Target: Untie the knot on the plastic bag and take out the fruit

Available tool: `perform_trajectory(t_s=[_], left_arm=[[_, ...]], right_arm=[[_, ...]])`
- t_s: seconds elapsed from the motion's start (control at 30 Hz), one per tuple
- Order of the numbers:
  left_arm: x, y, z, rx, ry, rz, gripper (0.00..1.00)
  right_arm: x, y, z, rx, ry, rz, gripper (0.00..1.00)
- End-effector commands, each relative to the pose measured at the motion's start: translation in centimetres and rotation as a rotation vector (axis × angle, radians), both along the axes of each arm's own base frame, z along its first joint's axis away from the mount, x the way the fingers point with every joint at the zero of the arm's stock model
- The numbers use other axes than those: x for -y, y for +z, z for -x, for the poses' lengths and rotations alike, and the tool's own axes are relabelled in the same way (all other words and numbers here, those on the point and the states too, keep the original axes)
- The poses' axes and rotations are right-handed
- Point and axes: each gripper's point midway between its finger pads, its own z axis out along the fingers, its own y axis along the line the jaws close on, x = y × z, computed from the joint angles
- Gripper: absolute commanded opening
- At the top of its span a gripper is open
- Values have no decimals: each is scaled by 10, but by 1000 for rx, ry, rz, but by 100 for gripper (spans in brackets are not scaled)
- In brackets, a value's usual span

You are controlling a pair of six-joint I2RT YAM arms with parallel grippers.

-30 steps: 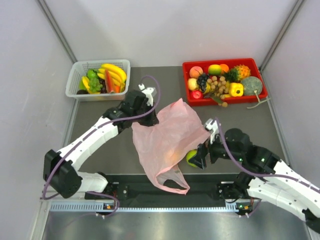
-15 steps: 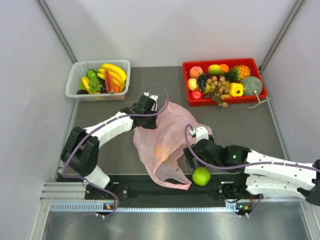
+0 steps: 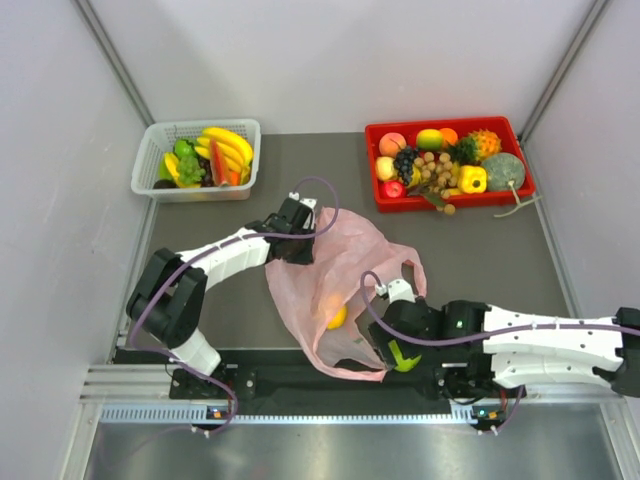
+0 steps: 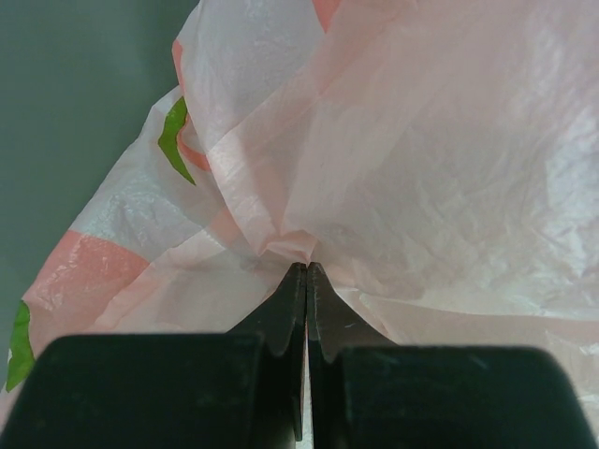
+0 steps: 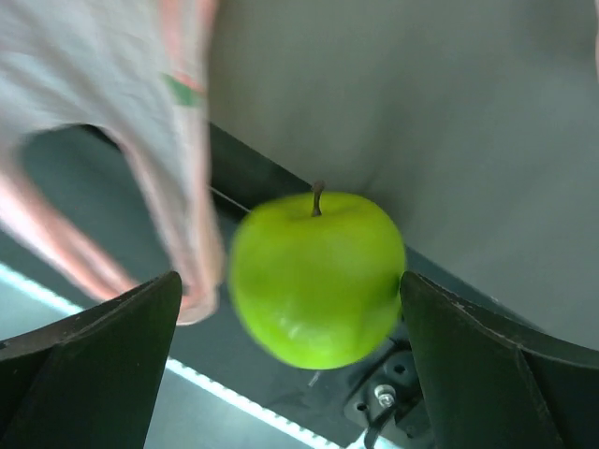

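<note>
step: taking out fruit, knot not visible | left claw (image 4: pixel 306 271) shut, pinching bag (image 3: pixel 345 255) film, bag mid-table (image 3: pixel 480 250) | right claw (image 5: pixel 290 281) wide open around apple (image 5: pixel 316 279) at near edge, no grip | orange fruit (image 3: pixel 337 318) inside bag | next: close squarely on apple, lift clear of film

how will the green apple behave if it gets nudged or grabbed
The green apple is round and glossy, so it would probably roll at a nudge and might slip from a light pinch. It looks hard, unlikely to squash. It is near the front edge of the table, so a push could send it off.
</note>
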Motion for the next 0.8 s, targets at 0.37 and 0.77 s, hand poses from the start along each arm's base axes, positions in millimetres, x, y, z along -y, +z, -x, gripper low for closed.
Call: perform_trajectory(t_s=[0.37, 0.77], left_arm=[[4, 19, -4, 68, 0, 63, 0], [2, 18, -2, 58, -11, 67, 0]], right_arm=[[7, -55, -1, -27, -97, 105, 100], [18, 42, -63, 171, -224, -19, 0]])
